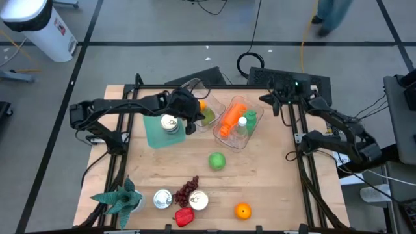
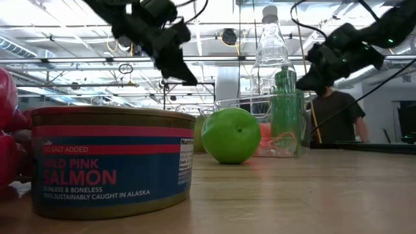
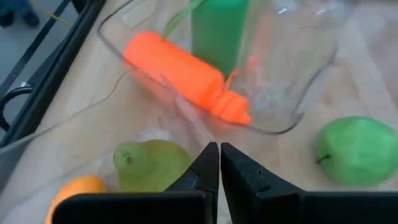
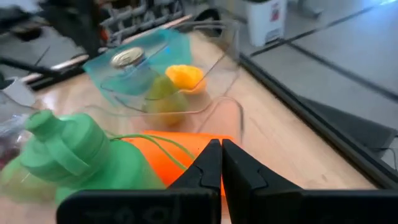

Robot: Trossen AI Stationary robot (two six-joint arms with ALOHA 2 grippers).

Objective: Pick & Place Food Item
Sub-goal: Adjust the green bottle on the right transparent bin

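My left gripper (image 1: 193, 122) is shut and empty, raised over a clear bin (image 1: 209, 104) at the far left that holds a green pear (image 3: 151, 163) and an orange fruit (image 3: 78, 190). In the low view it hangs well above the table (image 2: 185, 75). My right gripper (image 1: 262, 99) is shut and empty, raised beside a second clear bin (image 1: 252, 133) that holds an orange bottle (image 1: 231, 117) and a green-capped bottle (image 1: 244, 125). A green apple (image 1: 217, 160) and an orange (image 1: 242, 210) rest on the table.
A teal cutting board with a can (image 1: 168, 125) on it lies by the left gripper. At the near edge are a plant (image 1: 120, 198), a salmon can (image 2: 110, 162), another can (image 1: 198, 200), grapes (image 1: 187, 190) and a red pepper (image 1: 184, 217). A person (image 2: 335, 117) stands beyond the table.
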